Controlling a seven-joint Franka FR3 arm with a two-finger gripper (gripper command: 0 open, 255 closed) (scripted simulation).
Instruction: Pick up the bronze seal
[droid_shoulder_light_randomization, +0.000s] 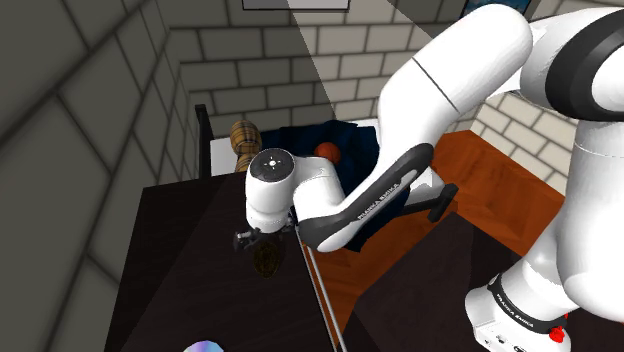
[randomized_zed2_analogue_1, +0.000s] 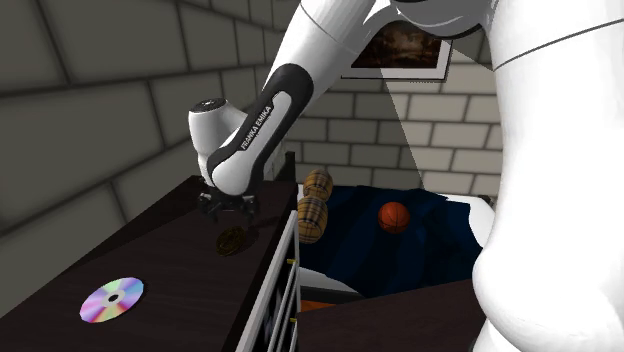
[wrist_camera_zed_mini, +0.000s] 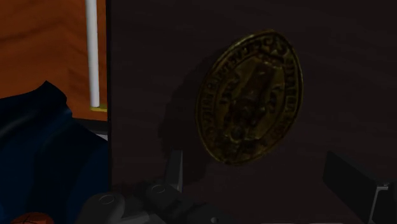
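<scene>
The bronze seal (wrist_camera_zed_mini: 251, 98) is a dark gold oval disc with raised lettering around its rim. It lies flat on the dark tabletop (wrist_camera_zed_mini: 159, 57), close to the table's white side edge. The shoulder view shows the seal (droid_shoulder_light_randomization: 265, 257) just under the hand, and the second exterior view shows the seal (randomized_zed2_analogue_1: 231, 241) below the black gripper (randomized_zed2_analogue_1: 227, 208). The gripper (droid_shoulder_light_randomization: 250, 238) hangs a little above the seal. In the wrist view the gripper (wrist_camera_zed_mini: 254, 164) is open, its fingers (wrist_camera_zed_mini: 347, 181) stand apart on either side of the seal and do not touch it.
A shiny disc (randomized_zed2_analogue_1: 112, 298) lies on the same tabletop, nearer the second exterior view's camera. Beside the table is a bed with a dark blue blanket (randomized_zed2_analogue_1: 420, 250), an orange ball (randomized_zed2_analogue_1: 394, 216) and two checked brown rolls (randomized_zed2_analogue_1: 313, 218). Brick walls (droid_shoulder_light_randomization: 90, 120) stand behind.
</scene>
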